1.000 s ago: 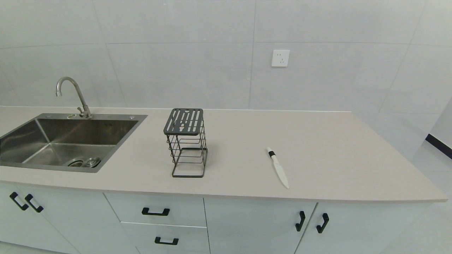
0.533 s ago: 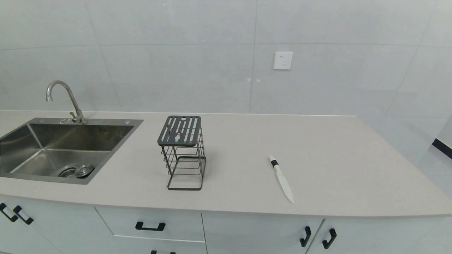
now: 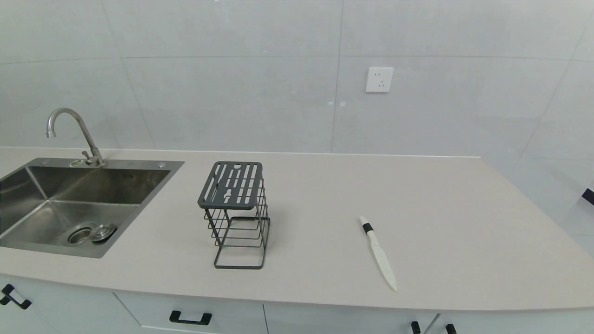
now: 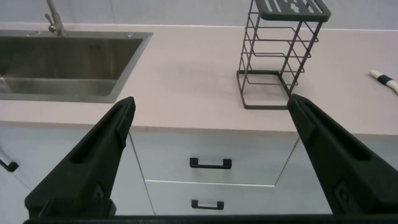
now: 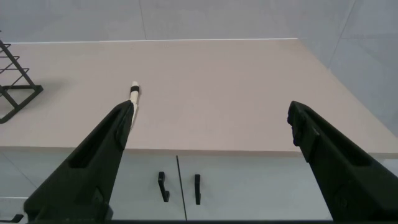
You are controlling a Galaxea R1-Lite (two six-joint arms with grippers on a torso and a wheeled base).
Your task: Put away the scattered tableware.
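Both the left tool (image 4: 211,102) and right tool (image 5: 211,112) hang spread wide short of the bench (image 3: 441,208), where the knife (image 3: 378,253) lies lower right of centre, lengthwise front-to-back, nearer the right arm.

head: high, facing counter (image 3: 441,208) | wrists: low, facing cabinets (image 4: 249,186); all share knife (image 3: 378,253)

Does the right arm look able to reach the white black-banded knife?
Probably yes: the white black-banded knife lies on the beige countertop with the open right hand facing it and nothing between them.
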